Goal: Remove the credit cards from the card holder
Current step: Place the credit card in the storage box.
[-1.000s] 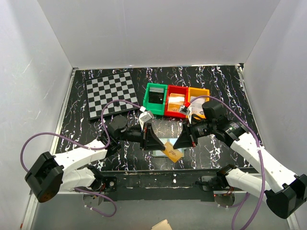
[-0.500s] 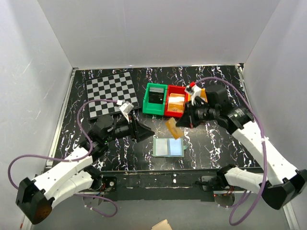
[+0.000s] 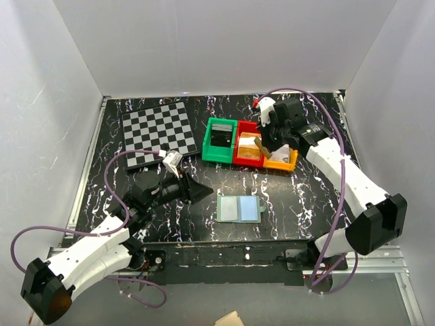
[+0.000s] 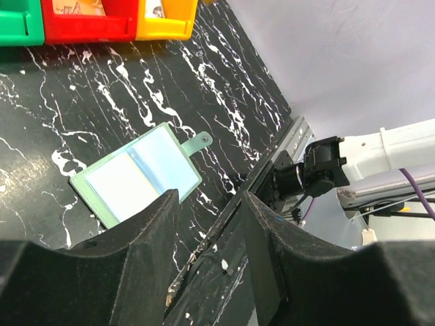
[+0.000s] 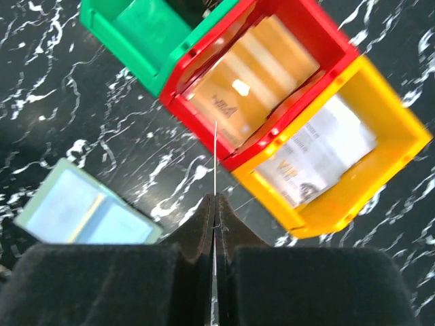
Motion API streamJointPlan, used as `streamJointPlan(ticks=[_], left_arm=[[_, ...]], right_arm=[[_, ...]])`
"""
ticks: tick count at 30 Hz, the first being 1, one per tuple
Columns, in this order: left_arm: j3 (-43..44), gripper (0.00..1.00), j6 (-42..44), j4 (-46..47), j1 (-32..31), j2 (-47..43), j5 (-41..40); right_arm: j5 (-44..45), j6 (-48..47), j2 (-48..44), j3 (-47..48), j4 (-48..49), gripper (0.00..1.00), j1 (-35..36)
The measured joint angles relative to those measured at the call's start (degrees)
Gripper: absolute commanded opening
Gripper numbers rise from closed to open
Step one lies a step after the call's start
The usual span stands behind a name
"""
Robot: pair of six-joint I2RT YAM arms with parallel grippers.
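The card holder (image 3: 239, 210) lies open on the black marbled table, light blue inside with a sage-green edge and snap tab; it also shows in the left wrist view (image 4: 138, 174) and the right wrist view (image 5: 85, 212). My right gripper (image 3: 261, 145) is shut on a thin tan credit card (image 3: 258, 145), seen edge-on in the right wrist view (image 5: 215, 159), held above the red bin (image 3: 239, 157). My left gripper (image 3: 202, 189) is open and empty, left of the holder and apart from it.
A green bin (image 3: 209, 146), the red bin with an orange card (image 5: 255, 75) and a yellow bin (image 3: 289, 163) with a white card (image 5: 329, 153) stand in a row at the back. A checkerboard (image 3: 156, 132) lies at the back left. The table's front rail (image 4: 272, 153) is near the holder.
My right gripper has carried the tan card from over the holder back to above the red bin. My left arm has drawn back left, away from the holder.
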Motion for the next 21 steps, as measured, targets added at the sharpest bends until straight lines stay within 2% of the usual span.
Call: streamJointPlan(ticks=[5, 9, 13, 21], left_arm=[[-0.9, 0.40, -1.4, 0.8, 0.0, 1.1, 0.6], [-1.2, 0.40, -1.8, 1.8, 0.1, 1.2, 1.3], [-2.1, 0.40, -2.0, 2.5, 0.1, 1.5, 2.0], [-2.6, 0.40, -2.0, 2.8, 0.1, 3.5, 3.0]], right_arm=[[-5.5, -11.5, 1.7, 1.2, 4.4, 0.01, -2.9], [-12.7, -20.0, 7.3, 5.0, 6.8, 0.01, -3.5], [-19.0, -27.5, 12.2, 5.7, 5.0, 0.01, -4.0], [-23.2, -34.3, 20.1, 7.7, 1.9, 0.01, -5.0]])
